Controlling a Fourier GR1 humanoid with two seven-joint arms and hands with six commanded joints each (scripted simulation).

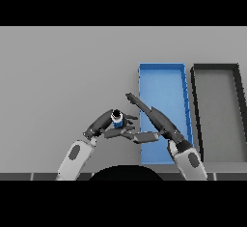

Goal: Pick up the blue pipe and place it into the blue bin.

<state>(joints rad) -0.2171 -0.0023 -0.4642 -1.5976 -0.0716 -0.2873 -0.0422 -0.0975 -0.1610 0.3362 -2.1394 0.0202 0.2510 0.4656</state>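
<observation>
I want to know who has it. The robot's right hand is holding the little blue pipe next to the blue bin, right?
Not quite. The head view shows the robot's left hand, not its right, holding the small blue pipe with its fingers curled round it, next to the rectangular blue bin. The right hand stretches open over the bin's near left edge, holding nothing.
</observation>
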